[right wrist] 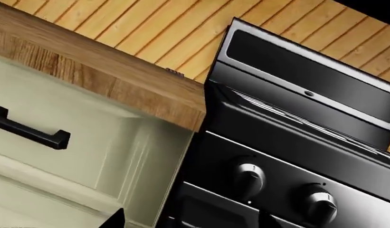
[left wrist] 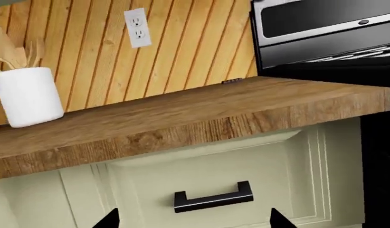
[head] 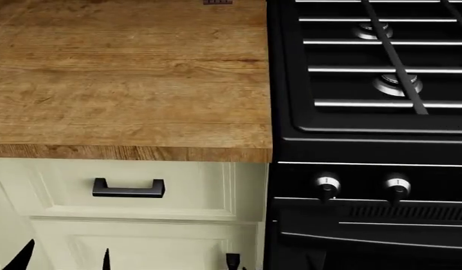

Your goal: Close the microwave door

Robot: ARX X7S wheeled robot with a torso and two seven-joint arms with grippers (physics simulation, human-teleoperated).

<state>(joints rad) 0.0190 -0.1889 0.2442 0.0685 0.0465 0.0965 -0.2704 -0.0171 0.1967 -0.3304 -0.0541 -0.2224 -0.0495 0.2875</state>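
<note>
The microwave and its door are out of view in every frame. My left gripper [left wrist: 195,223] is open, its two black fingertips [left wrist: 109,219] spread wide in front of a cream drawer front with a black handle [left wrist: 214,197]. Nothing sits between them. In the head view the left gripper [head: 66,263] pokes up at the lower edge, below that drawer handle [head: 129,188]. My right gripper [right wrist: 191,223] is also open and empty, facing the seam between the cream cabinet [right wrist: 68,156] and the black stove [right wrist: 277,171]. One of its fingertips [head: 232,261] shows in the head view.
A wooden countertop [head: 125,79] runs above the drawers, with a white utensil holder [left wrist: 29,96] on it and a wall outlet [left wrist: 137,27] on the plank wall behind. The black gas stove [head: 373,84] with two front knobs [head: 327,184] stands to the right.
</note>
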